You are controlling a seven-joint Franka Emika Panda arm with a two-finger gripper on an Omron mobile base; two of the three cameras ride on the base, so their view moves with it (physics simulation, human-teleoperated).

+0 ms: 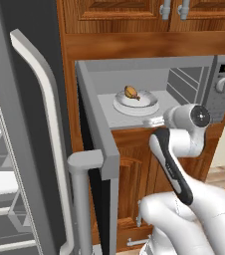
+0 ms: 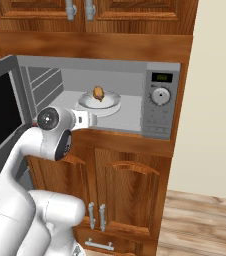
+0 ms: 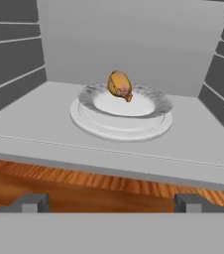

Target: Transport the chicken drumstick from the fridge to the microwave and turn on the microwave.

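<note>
Hand view: small golden-brown chicken drumstick (image 3: 119,85) already resting on the white round plate (image 3: 121,119) inside the open silver-grey microwave (image 3: 134,44), fingers (image 3: 30,202) spread wide and empty just outside; still left, door shut and microwave started.

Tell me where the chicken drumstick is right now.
The chicken drumstick lies on the far part of the white plate inside the open microwave, left of its knob in the right base view.
</note>
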